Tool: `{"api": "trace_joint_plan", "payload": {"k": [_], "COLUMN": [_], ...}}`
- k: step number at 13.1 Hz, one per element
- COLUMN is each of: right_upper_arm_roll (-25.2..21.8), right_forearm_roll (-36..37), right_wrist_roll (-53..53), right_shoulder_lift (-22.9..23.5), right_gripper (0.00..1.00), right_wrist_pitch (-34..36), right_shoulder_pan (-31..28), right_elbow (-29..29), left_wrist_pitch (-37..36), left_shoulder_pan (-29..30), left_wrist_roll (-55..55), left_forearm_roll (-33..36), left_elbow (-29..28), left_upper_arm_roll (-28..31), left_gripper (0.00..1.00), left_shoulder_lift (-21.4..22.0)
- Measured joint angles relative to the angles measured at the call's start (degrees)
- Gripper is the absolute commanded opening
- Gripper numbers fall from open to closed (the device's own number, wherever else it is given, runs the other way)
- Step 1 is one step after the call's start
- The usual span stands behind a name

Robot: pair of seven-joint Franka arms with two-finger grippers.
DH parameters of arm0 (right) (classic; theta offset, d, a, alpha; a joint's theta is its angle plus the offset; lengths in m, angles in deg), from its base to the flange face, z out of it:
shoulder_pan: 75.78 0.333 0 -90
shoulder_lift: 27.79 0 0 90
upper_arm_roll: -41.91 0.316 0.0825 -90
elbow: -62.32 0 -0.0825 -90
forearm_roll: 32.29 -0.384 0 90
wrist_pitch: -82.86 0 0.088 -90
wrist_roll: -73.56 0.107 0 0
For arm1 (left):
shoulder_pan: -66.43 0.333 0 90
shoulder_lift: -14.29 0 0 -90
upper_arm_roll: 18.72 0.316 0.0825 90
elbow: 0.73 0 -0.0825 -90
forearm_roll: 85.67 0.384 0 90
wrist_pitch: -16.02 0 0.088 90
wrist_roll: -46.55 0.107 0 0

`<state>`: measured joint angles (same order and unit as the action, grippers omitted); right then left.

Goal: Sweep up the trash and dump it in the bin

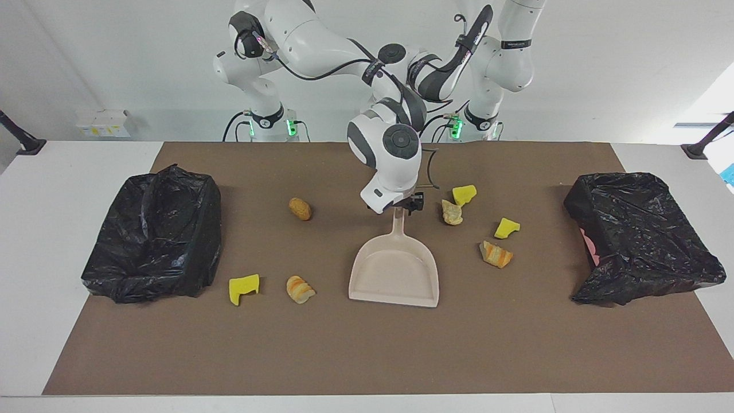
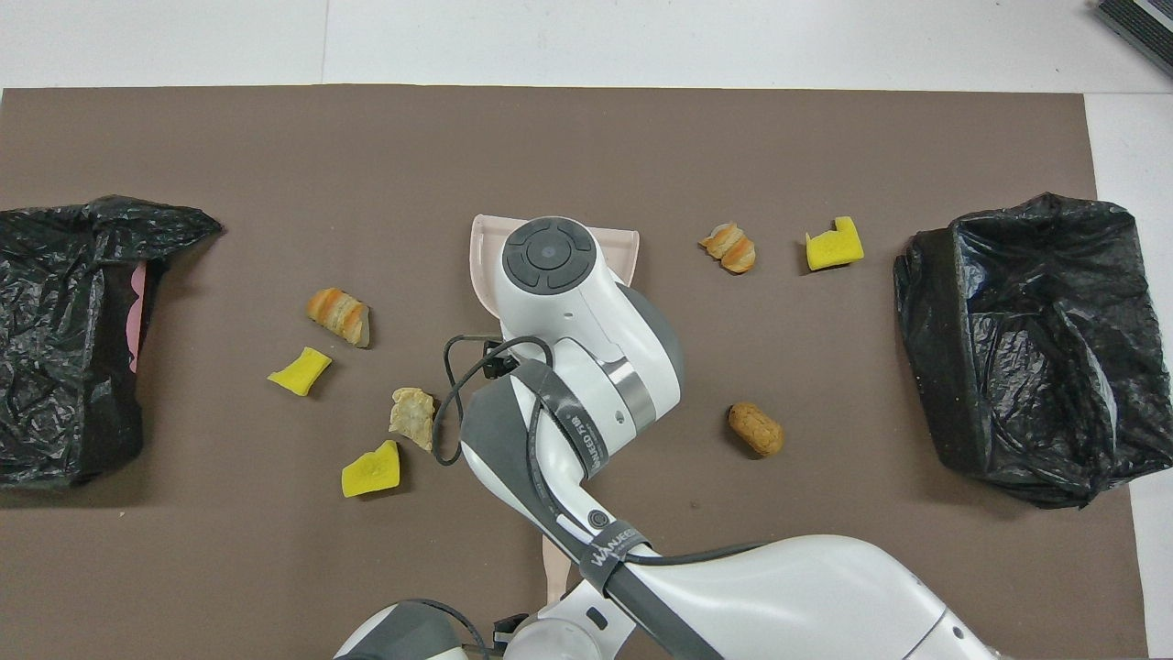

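Seven scraps of trash lie loose on the brown mat: four right of centre in the facing view, yellow sponge chunks [image 1: 464, 194] [image 1: 506, 228] and bread pieces [image 1: 452, 213] [image 1: 496, 254]; three left, a brown roll [image 1: 300, 209], yellow sponge [image 1: 243, 288], striped bread [image 1: 300, 288].

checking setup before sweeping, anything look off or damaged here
The black-bagged bin at the left arm's end shows a pink patch where the bag does not cover it. Nothing else stands out.

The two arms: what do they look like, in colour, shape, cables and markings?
Both arms, the right arm and the left arm, are glossy white rounded links with dark grey joints. A black cable runs along the right one, under a dark strap with white lettering. The right gripper is black. Green lights glow at the bases.
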<state>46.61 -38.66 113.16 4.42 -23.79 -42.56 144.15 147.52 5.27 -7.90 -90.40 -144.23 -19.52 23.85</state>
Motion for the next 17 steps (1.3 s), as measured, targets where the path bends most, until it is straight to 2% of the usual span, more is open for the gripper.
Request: {"api": "trace_joint_plan", "payload": {"k": [3,6,7,8,10,11,14,17], "right_upper_arm_roll": [0.0,0.1,0.1,0.1,0.1,0.0,-0.1,-0.8], "right_forearm_roll": [-0.1,-0.4,-0.4,-0.4,-0.4,-0.4,-0.4,-0.4], "right_wrist_roll": [0.0,0.0,0.0,0.0,0.0,-0.2,-4.1,-12.7], "right_shoulder_lift": [-0.1,-0.3,-0.3,-0.3,-0.4,-0.4,-0.6,-2.0], "right_gripper": [0.56,0.47,0.41,0.33,0.04,0.00,0.00,0.00], "right_wrist_pitch": [-2.1,-2.5,-2.6,-2.6,-2.6,-2.6,-2.6,-2.6], "right_shoulder_pan": [0.1,0.2,0.2,0.2,0.1,0.0,-0.4,-1.8], "right_elbow": [1.1,1.9,2.2,2.4,2.5,2.5,2.5,2.4], "left_wrist_pitch": [-1.5,-1.8,-1.9,-2.0,-2.0,-2.1,-3.4,-4.2], "left_shoulder_pan": [0.0,0.8,1.1,1.5,2.5,3.2,7.1,12.2], "left_wrist_roll": [-0.1,-0.4,-0.4,-0.4,-0.4,-0.4,1.1,4.3], "left_forearm_roll": [0.0,0.0,0.0,0.0,0.0,0.0,0.0,0.1], "left_elbow": [0.0,0.1,0.1,0.1,0.1,0.1,0.1,0.1], "left_upper_arm_roll": [0.5,1.2,1.4,1.5,1.6,1.6,1.7,1.8], "left_gripper": [0.00,0.00,0.00,0.00,0.00,0.00,0.00,0.00], "left_shoulder_lift": [0.2,0.3,0.4,0.4,0.5,0.7,1.3,1.7]}}
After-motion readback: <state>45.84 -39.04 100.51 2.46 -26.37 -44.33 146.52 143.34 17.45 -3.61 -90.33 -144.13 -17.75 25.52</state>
